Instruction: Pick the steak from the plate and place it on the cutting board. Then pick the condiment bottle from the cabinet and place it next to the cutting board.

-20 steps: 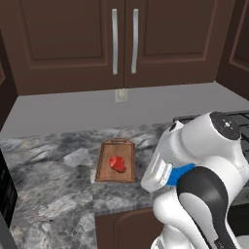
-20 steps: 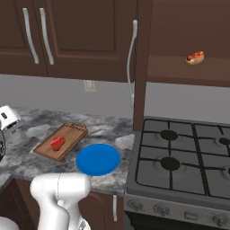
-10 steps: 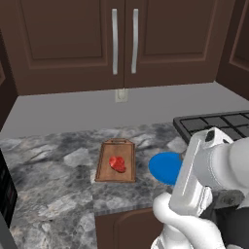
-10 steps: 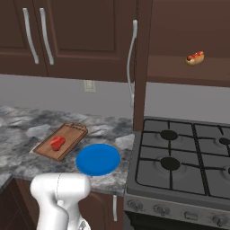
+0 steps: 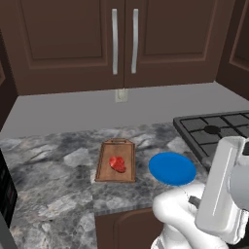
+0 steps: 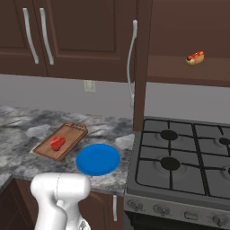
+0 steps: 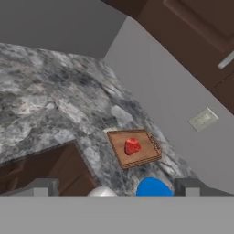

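No legible text or labels.

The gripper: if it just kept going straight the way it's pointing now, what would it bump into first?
Probably the grey marble counter, right by the far edge of the cutting board with the steak on it. Depth is hard to judge. The gripper is open and empty.

Red steak (image 5: 117, 164) lies on cutting board (image 5: 115, 174) (blue plate (image 5: 172, 168) beside).
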Controlling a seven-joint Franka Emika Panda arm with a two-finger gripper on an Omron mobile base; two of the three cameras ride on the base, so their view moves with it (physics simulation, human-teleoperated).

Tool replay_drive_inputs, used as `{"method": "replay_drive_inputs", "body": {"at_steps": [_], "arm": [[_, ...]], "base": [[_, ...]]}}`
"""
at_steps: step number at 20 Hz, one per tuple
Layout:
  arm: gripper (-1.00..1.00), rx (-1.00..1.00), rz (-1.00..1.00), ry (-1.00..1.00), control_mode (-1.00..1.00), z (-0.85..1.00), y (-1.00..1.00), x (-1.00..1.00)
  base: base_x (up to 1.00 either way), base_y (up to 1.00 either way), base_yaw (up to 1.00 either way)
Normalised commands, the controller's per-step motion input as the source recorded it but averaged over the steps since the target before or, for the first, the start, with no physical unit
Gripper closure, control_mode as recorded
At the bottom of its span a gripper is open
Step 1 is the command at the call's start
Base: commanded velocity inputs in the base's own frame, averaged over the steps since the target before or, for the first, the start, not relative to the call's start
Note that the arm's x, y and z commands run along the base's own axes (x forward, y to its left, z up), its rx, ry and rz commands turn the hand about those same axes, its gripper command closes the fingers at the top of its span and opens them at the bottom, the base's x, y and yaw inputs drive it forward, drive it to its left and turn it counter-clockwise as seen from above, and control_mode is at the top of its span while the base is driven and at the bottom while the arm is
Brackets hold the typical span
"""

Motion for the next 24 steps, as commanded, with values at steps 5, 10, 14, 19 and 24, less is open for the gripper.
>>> {"method": "replay_drive_inputs", "body": {"at_steps": [5,10,14,19,24], "arm": [[-1.00,0.00,0.01,-0.08,-1.00,0.12,-0.05,-0.24],[-1.00,0.00,0.03,-0.02,-1.00,0.03,-0.01,-0.17],[-1.00,0.00,0.00,0.00,1.00,0.00,0.00,0.00],[-1.00,0.00,0.00,0.00,1.00,0.00,0.00,0.00],[-1.00,0.00,0.00,0.00,1.00,0.00,0.00,0.00]], "base": [[0.00,0.00,0.00],[0.00,0.00,0.00],[-0.12,-0.06,0.01],[-0.39,-0.19,0.00],[-0.52,-0.19,0.00]]}}
